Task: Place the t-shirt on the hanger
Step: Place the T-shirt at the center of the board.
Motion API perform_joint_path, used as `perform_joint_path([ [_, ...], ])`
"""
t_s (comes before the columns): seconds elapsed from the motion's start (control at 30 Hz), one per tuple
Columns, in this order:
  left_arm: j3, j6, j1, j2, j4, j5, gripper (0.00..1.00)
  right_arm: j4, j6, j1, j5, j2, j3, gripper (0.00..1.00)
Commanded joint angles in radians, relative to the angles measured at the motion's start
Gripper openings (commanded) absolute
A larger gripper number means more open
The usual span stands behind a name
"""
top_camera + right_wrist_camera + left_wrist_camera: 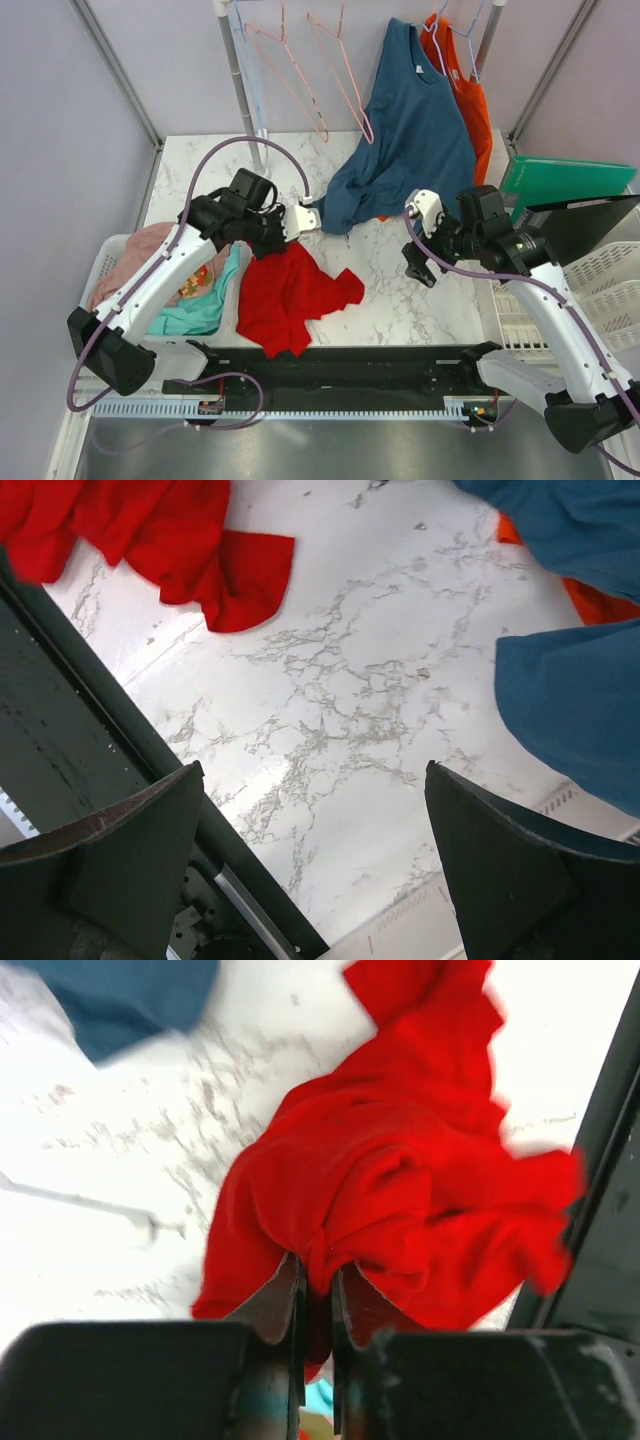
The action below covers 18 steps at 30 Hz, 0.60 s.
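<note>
T-shirt (292, 295) lies crumpled on marble table (400, 300), front-left, beside basket (108, 258). Left gripper (318, 1272) fingers nearly closed, pinching a fold of it. Right gripper (312, 775) wide open, holding nothing, above the marble near blue shirt (410, 130).

Pale lilac walls (60, 120) enclose a white marble table (392, 312).

T-shirt (290, 300) lies on desk (420, 300), front-left, just right of laundry basket (110, 262); hanger (366, 132) hangs from rack (243, 90) behind, left of two hung shirts (415, 130).
</note>
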Motion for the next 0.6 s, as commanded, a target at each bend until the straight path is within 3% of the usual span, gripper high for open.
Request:
perform_joint_path([
  [0.0, 0.032, -0.018, -0.015, -0.081, 0.125, 0.163, 0.03, 0.040, -0.020, -0.004, -0.089, 0.038, -0.024, 0.98],
  [0.07, 0.050, 0.022, -0.026, -0.110, 0.104, 0.292, 0.03, 0.066, -0.010, -0.004, -0.092, 0.058, -0.023, 0.98],
  [0.17, 0.090, 0.065, -0.114, -0.106, 0.082, 0.287, 0.04, 0.090, 0.013, -0.002, -0.107, 0.080, -0.012, 0.98],
  [0.27, 0.063, 0.140, -0.236, -0.066, 0.006, 0.181, 0.33, 0.109, 0.033, -0.004, -0.119, 0.089, -0.023, 0.98],
  [0.3, 0.040, 0.134, -0.310, -0.057, 0.004, 0.126, 0.97, 0.109, 0.033, -0.004, -0.123, 0.091, -0.035, 0.98],
  [0.33, 0.021, 0.117, -0.338, -0.055, 0.004, 0.016, 0.99, 0.103, 0.033, -0.004, -0.129, 0.091, -0.040, 0.98],
  [0.4, -0.002, 0.033, -0.318, -0.098, 0.007, -0.029, 0.99, 0.089, 0.017, -0.004, -0.135, 0.083, -0.059, 0.98],
  [0.57, -0.094, -0.119, -0.081, -0.250, -0.008, 0.232, 0.99, 0.121, 0.001, 0.007, -0.161, 0.083, -0.096, 0.98],
])
